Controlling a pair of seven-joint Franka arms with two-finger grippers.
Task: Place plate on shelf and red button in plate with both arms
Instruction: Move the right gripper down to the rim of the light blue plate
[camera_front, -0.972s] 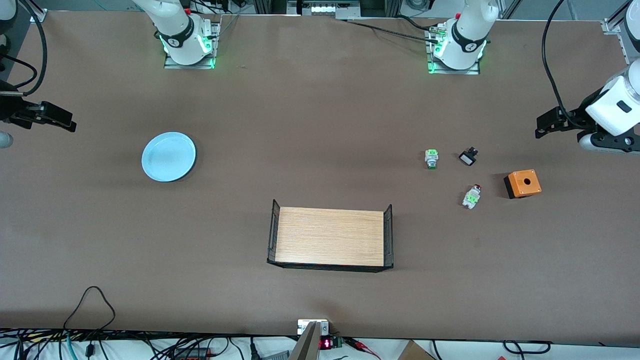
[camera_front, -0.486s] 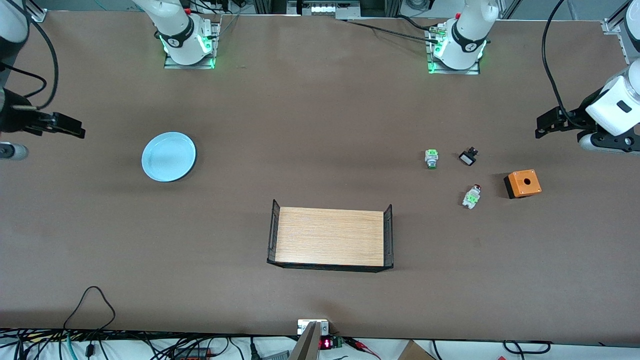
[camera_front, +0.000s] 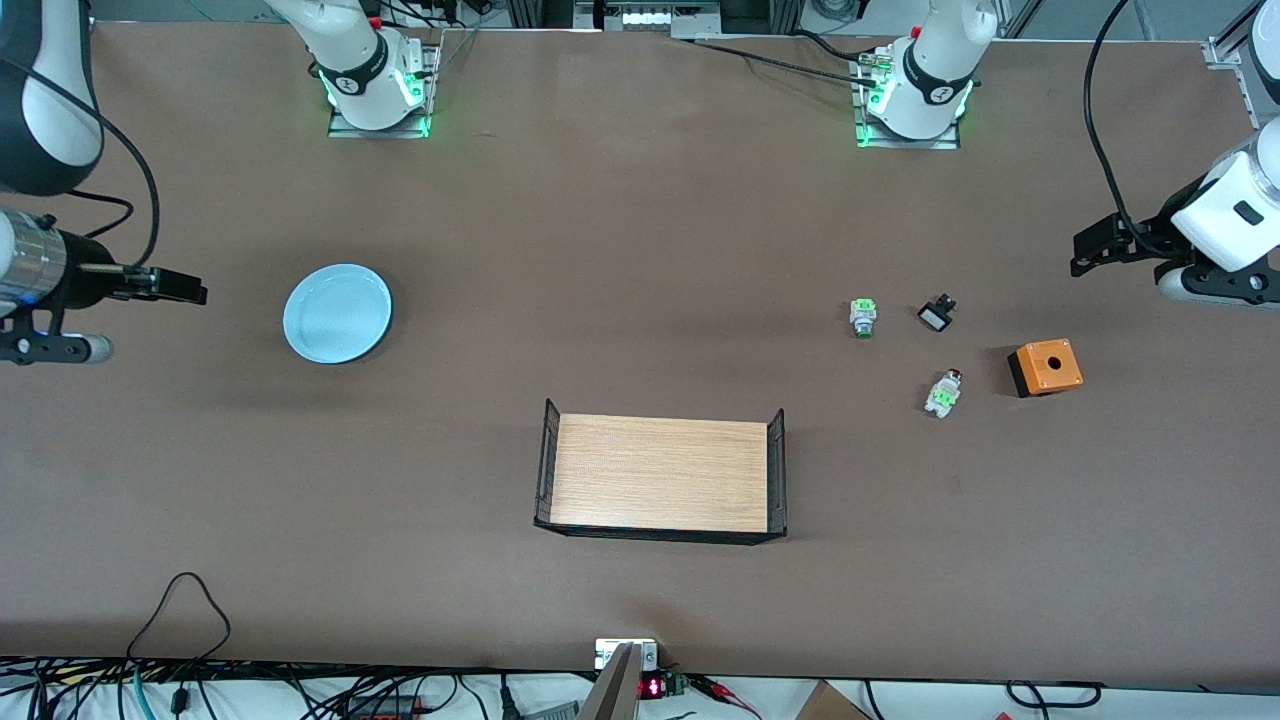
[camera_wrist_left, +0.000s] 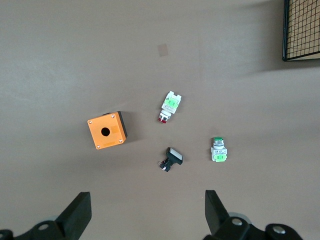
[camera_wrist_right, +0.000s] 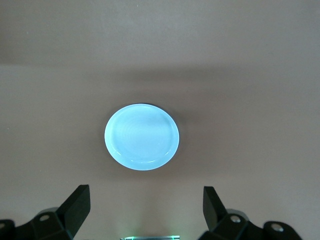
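The plate (camera_front: 338, 313) lies flat on the bench (camera_front: 640, 230) toward the right arm's end, and the right claw (camera_front: 185, 292) hangs over bare bench just off the plate's rim, on the side toward that end of the bench. In the right wrist view the plate (camera_wrist_right: 142, 136) sits centred ahead of the two spread fingers (camera_wrist_right: 75, 207), so this claw is released and holds nothing. It is plainly the nearer arm for the plate, and a short advance toward the rim looks like the move to come.

The red button (camera_front: 944, 393) lies on its side toward the left arm's end, its long axis tilted, red cap pointing away from the front camera. The left claw (camera_front: 1090, 250) waits over the bench edge at that end, released, fingers (camera_wrist_left: 77, 216) wide apart.

Close neighbours crowd the red button (camera_wrist_left: 169, 106): an orange box (camera_front: 1045, 367) beside it, a black-and-white part (camera_front: 936, 314) and a green-capped button (camera_front: 863, 317) farther from the camera. The wooden tray (camera_front: 660, 474) stands between the two groups, nearer the camera, with open bench all around it.
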